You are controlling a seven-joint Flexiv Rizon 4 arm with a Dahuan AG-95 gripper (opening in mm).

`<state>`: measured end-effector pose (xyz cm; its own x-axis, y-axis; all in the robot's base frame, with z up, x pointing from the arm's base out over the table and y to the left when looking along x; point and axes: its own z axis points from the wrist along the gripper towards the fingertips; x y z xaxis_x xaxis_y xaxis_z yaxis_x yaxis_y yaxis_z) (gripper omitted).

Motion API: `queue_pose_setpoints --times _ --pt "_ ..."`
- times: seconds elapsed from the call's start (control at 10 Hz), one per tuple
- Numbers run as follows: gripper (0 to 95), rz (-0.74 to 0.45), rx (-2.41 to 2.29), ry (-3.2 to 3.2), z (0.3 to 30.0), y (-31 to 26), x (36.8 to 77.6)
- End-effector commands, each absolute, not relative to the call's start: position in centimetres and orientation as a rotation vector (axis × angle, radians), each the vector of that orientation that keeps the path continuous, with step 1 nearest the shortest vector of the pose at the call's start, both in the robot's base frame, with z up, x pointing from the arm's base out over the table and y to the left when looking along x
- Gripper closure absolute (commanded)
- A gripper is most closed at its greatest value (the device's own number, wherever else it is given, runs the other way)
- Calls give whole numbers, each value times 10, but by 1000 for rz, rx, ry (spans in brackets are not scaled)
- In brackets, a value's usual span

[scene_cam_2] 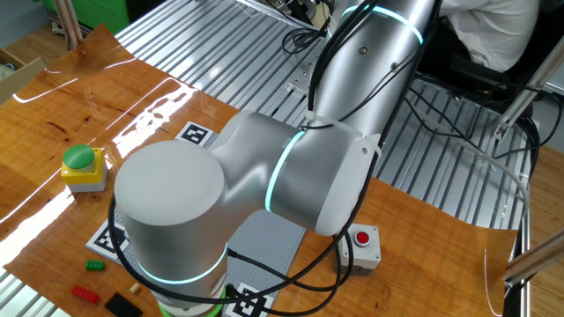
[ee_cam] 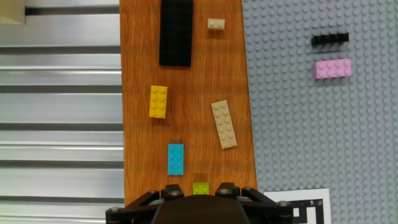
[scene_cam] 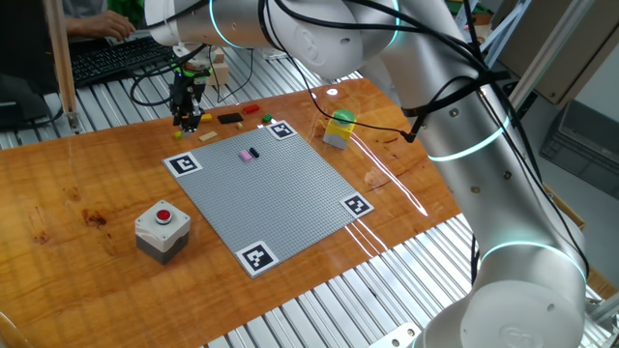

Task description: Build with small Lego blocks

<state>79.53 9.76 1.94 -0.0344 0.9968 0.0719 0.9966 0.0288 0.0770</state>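
1. Fingers at the bottom edge of the hand view stand partly open around a lime brick; whether they grip it is unclear.
2. Blue brick lies just up-left on the wooden surface, long axis vertical.
3. Tan brick lies up-right, tilted.

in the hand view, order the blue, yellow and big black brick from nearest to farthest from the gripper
1. blue brick, just above the gripper, on the wood
2. yellow brick, farther up, slightly left
3. big black brick, at the top edge

Robot arm over grey baseplate, red brick, green brick, black brick
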Motion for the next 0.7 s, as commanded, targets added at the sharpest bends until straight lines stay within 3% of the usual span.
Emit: queue_pose_setpoints --times 0.1,0.7 --pt "570 167 2180 2250 20 97 794" --pt "570 165 2171 2259 19 99 794"
